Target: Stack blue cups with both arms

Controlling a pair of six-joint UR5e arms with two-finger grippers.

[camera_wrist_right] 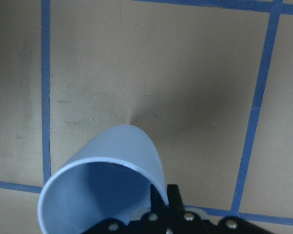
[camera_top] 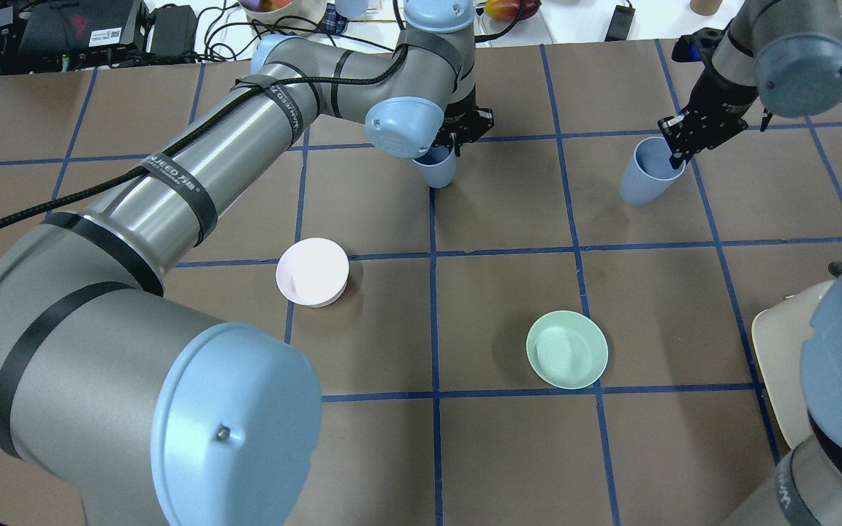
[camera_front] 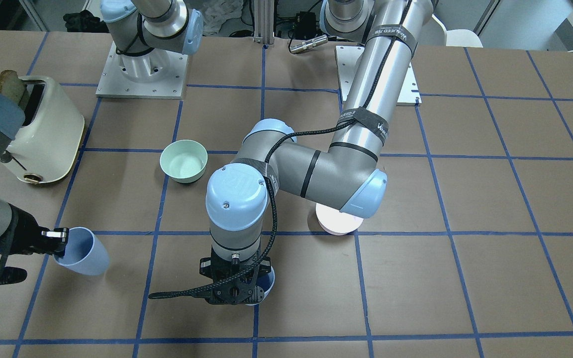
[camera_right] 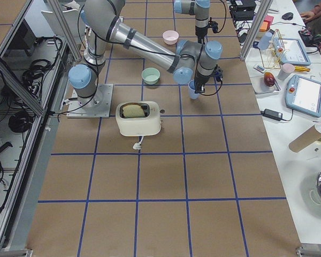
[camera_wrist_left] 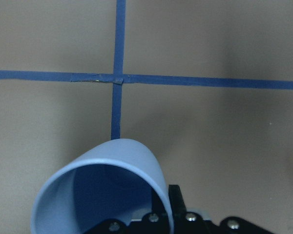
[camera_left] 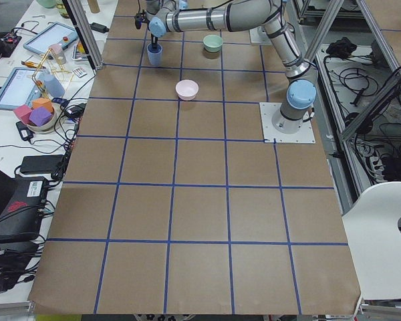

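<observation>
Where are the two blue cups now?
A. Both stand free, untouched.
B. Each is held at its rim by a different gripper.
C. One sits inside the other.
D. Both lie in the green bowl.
B: the left gripper clamps the rim of one blue cup, the right gripper that of the other blue cup.

Far out, left cup [camera_top: 437, 169] and right cup [camera_top: 640, 184] well apart; nearer, left bowl [camera_top: 313, 272], right bowl [camera_top: 566, 349].

The blue-gridded table [camera_top: 509, 453] bore a mint-green bowl [camera_top: 566, 349], a pink bowl [camera_top: 312, 272] to its left, a toaster [camera_front: 47, 134] to its right.
</observation>
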